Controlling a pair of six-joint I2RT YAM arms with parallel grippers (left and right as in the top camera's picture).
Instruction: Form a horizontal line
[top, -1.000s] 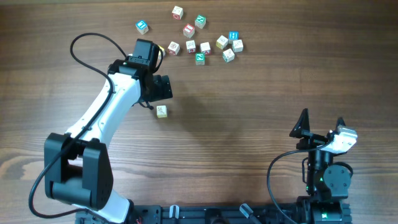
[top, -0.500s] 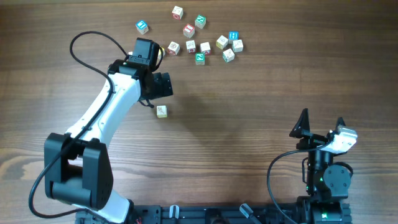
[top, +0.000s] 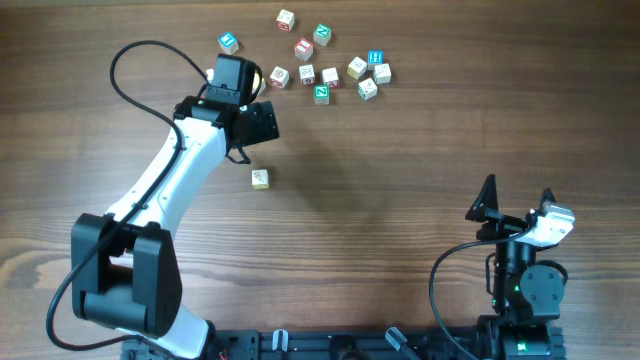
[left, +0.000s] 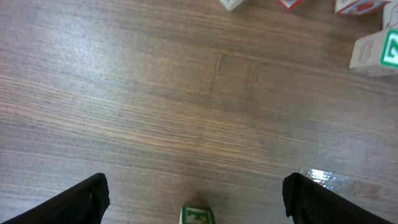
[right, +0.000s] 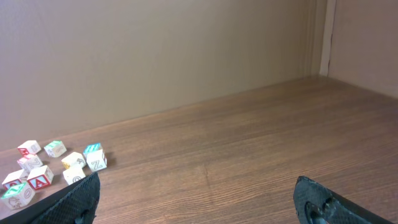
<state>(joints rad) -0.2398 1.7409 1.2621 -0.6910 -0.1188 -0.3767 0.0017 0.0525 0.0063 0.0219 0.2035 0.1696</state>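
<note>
One small wooden letter cube (top: 260, 178) stands alone on the table, pale from above. In the left wrist view (left: 197, 216) it shows a green-printed face at the bottom edge, between my fingers and apart from them. The other letter cubes (top: 330, 77) lie in a loose cluster at the back, not in a row. They include a green-faced one (top: 321, 94) and a yellowish one (top: 357, 68). My left gripper (top: 260, 122) (left: 196, 186) is open and empty, between the lone cube and the cluster. My right gripper (top: 515, 200) (right: 199, 193) is open and empty at the front right.
Blue-faced cubes (top: 229, 42) (top: 376, 59) and a red-faced cube (top: 304, 48) sit in the same cluster. A green-faced cube (left: 376, 53) shows at the left wrist view's upper right. The cluster appears far left in the right wrist view (right: 93, 158). A wall stands behind the table.
My left gripper has moved back from the lone cube toward the cluster. The cube has stayed in place. The right arm has not moved.
</note>
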